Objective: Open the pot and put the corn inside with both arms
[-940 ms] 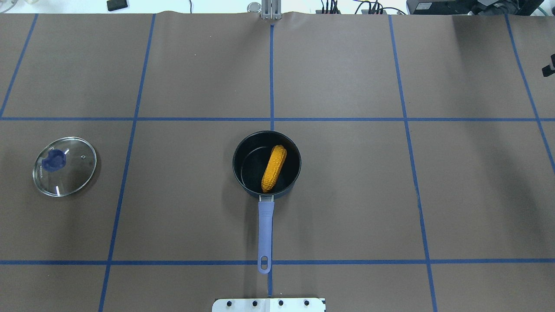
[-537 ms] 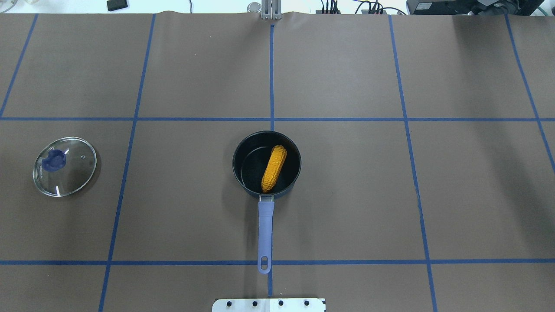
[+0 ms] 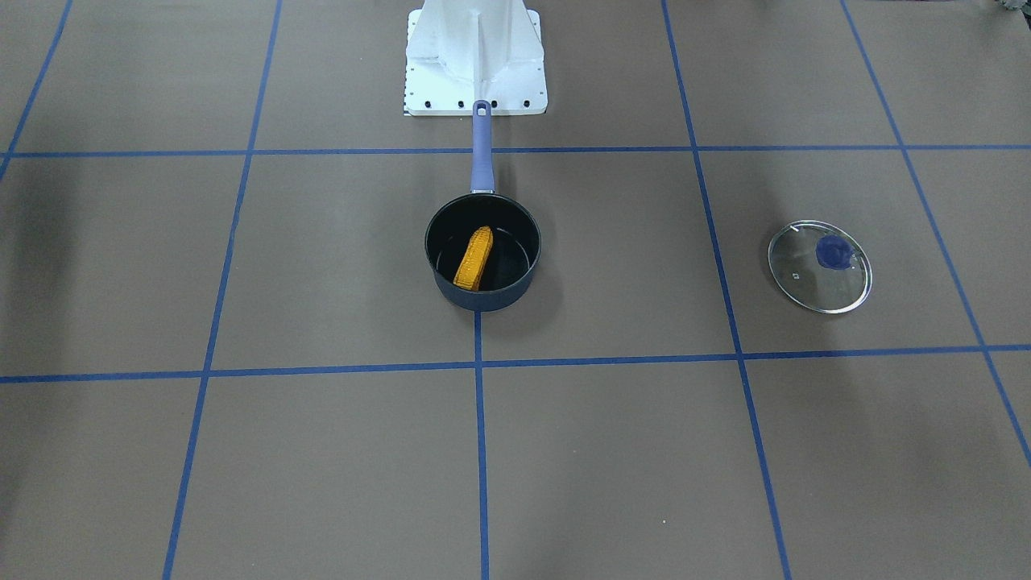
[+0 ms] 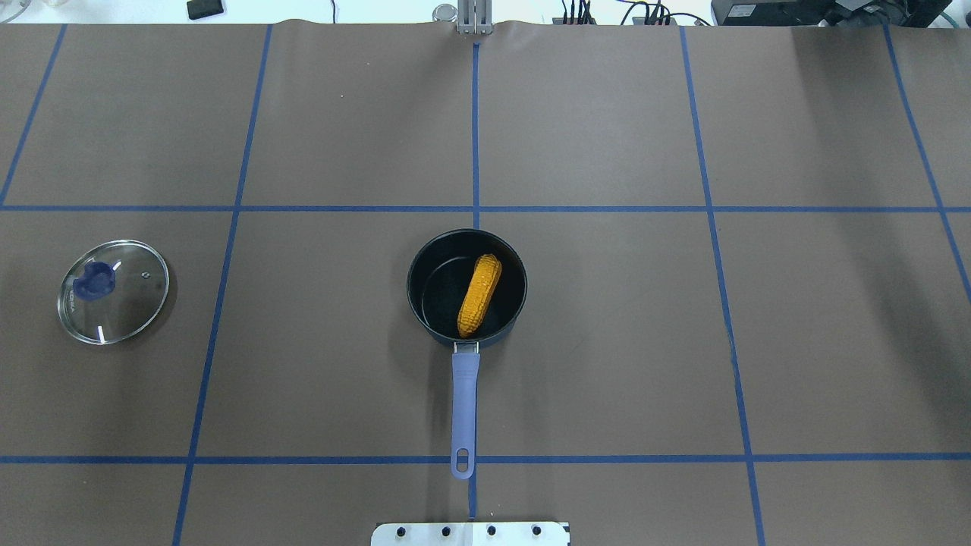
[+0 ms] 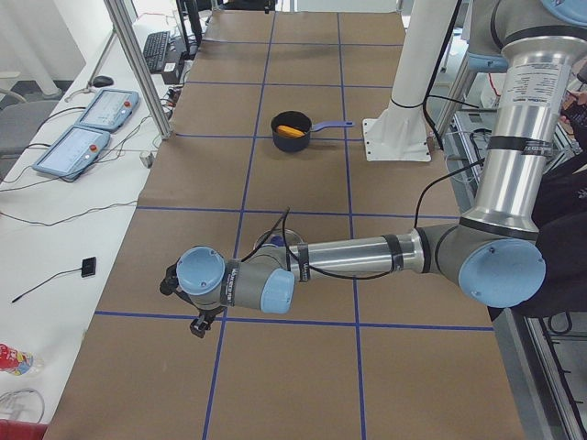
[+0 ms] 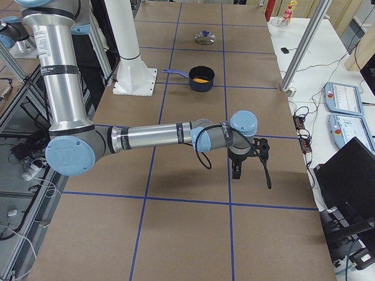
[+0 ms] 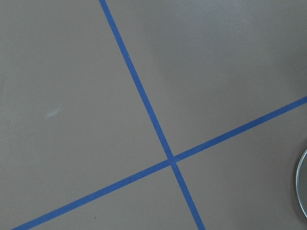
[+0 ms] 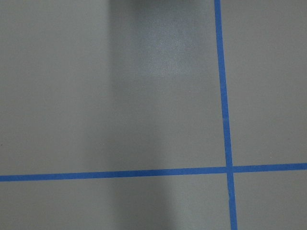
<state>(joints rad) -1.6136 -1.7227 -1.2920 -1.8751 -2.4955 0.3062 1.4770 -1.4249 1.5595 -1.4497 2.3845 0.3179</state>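
Note:
The dark navy pot (image 4: 436,284) stands open at the table's middle, its periwinkle handle (image 4: 464,402) pointing toward the robot base. The yellow-orange corn (image 4: 479,294) lies inside it, leaning on the wall; it also shows in the front view (image 3: 474,258). The left gripper (image 5: 183,307) shows only in the exterior left view, raised over the table beside the lid, far from the pot (image 5: 292,137). The right gripper (image 6: 252,174) shows in the exterior right view, and its tip at the top edge of the exterior left view, far from the pot (image 6: 201,78). Both are open.
The glass lid (image 4: 114,292) with its blue knob lies flat on the table's left side, also in the front view (image 3: 820,266); its rim edges into the left wrist view (image 7: 301,187). The white robot base plate (image 4: 470,533) sits just behind the pot's handle.
A black piece of the right gripper at the overhead view's right edge has gone out of view. Pot, corn and lid have not moved.

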